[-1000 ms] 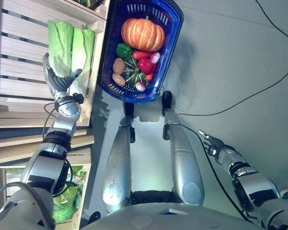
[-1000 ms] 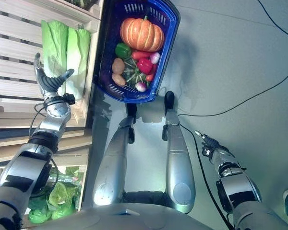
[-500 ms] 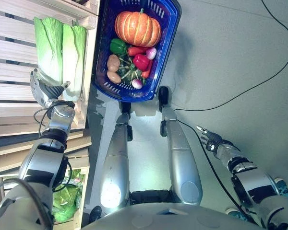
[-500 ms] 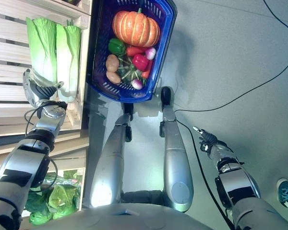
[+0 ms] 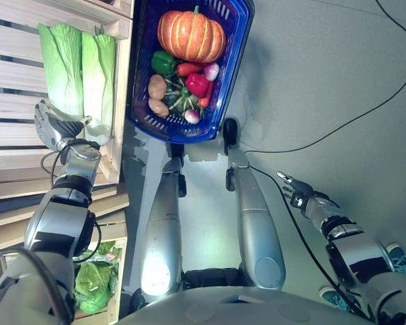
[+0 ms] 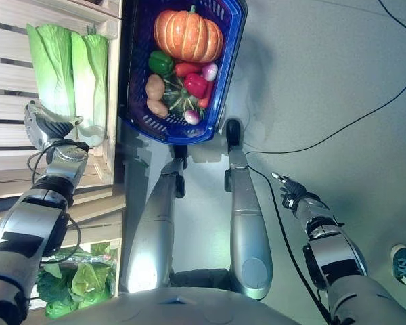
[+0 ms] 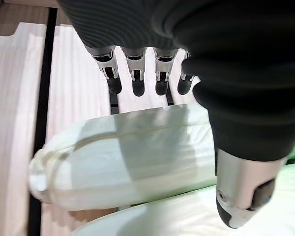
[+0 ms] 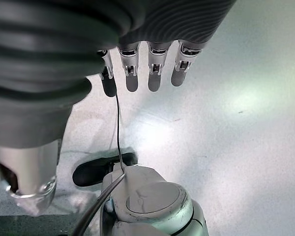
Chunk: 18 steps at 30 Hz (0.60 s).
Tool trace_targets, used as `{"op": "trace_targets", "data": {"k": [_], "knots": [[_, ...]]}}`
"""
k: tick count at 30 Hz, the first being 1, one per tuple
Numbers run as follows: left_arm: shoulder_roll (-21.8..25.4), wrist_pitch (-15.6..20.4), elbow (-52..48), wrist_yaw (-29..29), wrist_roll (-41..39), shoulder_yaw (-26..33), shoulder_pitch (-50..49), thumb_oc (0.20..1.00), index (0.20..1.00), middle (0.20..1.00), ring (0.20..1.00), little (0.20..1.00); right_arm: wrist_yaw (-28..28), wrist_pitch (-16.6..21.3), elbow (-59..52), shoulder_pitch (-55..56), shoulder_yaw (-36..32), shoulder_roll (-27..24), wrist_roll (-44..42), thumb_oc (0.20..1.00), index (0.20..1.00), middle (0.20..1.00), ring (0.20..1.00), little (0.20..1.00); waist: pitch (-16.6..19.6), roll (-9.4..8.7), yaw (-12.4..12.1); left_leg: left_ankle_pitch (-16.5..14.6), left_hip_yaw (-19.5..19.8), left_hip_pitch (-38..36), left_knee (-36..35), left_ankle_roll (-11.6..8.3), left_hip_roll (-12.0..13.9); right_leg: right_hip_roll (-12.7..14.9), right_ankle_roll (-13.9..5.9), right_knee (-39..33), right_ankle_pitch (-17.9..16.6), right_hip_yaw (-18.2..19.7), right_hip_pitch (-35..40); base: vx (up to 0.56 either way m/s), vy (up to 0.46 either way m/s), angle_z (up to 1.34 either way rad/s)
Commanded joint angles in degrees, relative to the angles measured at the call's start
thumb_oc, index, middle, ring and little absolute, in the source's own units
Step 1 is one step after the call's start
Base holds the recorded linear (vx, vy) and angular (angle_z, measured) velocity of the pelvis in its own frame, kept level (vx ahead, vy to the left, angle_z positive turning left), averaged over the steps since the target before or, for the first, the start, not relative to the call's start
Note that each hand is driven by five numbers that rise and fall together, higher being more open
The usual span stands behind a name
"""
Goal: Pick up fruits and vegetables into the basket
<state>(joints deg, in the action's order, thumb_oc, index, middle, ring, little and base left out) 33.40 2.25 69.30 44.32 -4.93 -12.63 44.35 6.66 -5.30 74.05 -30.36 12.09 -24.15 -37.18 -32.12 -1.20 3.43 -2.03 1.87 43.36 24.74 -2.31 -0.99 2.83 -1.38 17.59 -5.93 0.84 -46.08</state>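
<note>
Over at the upper left, we had our left hand [image 5: 54,126] at the cabbage [image 5: 62,68] base on the wooden shelf [image 5: 13,81] — fingers straight, not yet gripping — lined up for a grab. Basket [image 5: 237,61] sat top centre, already loaded; right hand [image 5: 299,193] hung relaxed, holding nothing.

shelf [image 5: 17,122]: pale slatted wood | basket [image 5: 240,47]: glossy blue plastic | floor [image 5: 338,74]: smooth matt grey

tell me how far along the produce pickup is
Mostly loaded: the blue basket already holds a pumpkin, peppers, potatoes and radishes. In hand: the left hand is at the white base of one Chinese cabbage on the wooden shelf, fingers straight, not yet gripping. Left: that cabbage and the second cabbage beside it. The right hand hangs open over the floor.
</note>
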Motion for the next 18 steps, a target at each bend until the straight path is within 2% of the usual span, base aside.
{"op": "trace_targets", "data": {"k": [1, 10, 18], "knots": [[3.6, -1.1, 2.9, -0.6, -1.6, 2.4, -1.9, 1.0, 1.0, 1.0, 1.0, 1.0, 0.7, -1.0, 1.4, 2.9, 2.2, -3.2, -1.7, 1.0, 1.0, 1.0, 1.0, 1.0, 2.3, 0.22, -0.8, 1.8, -0.1, 2.0, -2.4, -0.38, -1.1, -2.1, -0.06, 5.7, 9.2, -3.3, 1.2, 0.0, 0.0, 0.0], [3.7, -3.4, 3.4, -4.0, -0.3, 0.5, -1.0, 1.0, 1.0, 1.0, 1.0, 1.0, 0.8, -1.2, 0.7, 2.6, 2.6, -3.8, -2.3, 1.0, 1.0, 1.0, 1.0, 1.0, 2.3, -0.13, -0.7, 2.2, -0.2, 2.5, -2.9, -0.45, -1.1, -2.2, -0.19, 5.1, 8.7, -3.4, 0.7, 0.0, 0.0, 0.0], [3.8, -5.2, 4.3, -4.3, -1.7, -0.1, -0.5, 1.0, 1.0, 1.0, 1.0, 1.0, 0.8, -1.0, 0.6, 2.4, 3.0, -4.0, -2.4, 1.0, 1.0, 1.0, 1.0, 1.0, 2.3, -0.37, -0.6, 2.4, -0.2, 2.7, -3.4, -0.42, -1.1, -2.3, -0.16, 4.5, 8.4, -3.4, 0.4, 0.0, 0.0, 0.0]]}}
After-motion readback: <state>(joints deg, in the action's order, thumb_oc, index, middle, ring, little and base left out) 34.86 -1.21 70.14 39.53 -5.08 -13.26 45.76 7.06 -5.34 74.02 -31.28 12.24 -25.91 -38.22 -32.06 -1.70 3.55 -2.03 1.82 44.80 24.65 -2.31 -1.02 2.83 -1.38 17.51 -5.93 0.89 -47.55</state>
